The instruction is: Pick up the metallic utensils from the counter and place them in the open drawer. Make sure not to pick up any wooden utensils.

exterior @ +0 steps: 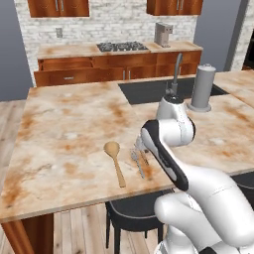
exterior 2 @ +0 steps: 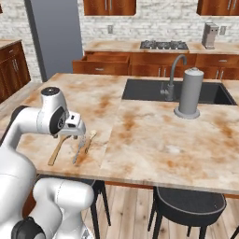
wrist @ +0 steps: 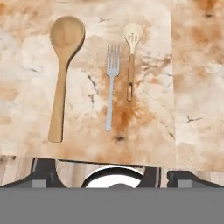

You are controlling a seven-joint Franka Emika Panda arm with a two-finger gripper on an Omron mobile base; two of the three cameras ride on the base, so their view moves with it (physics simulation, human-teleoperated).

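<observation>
A home kitchen: gas stove (exterior 2: 164,45), sink (exterior 2: 177,91) with faucet (exterior 2: 172,74), wooden cabinets (exterior: 58,7), marbled island counter (exterior: 69,124).

Evenly and brightly lit, rendered throughout; no glare. Soft, faint shadows hugging the wooden spoon (wrist: 63,74) and fork (wrist: 111,83) at centre frame. Slightly blurry, low-resolution textures on the counter (exterior: 64,129).

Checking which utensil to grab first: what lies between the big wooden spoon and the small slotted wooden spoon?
The silver fork lies between the big wooden spoon and the small slotted wooden spoon, touching neither; the hand view shows it.
</observation>
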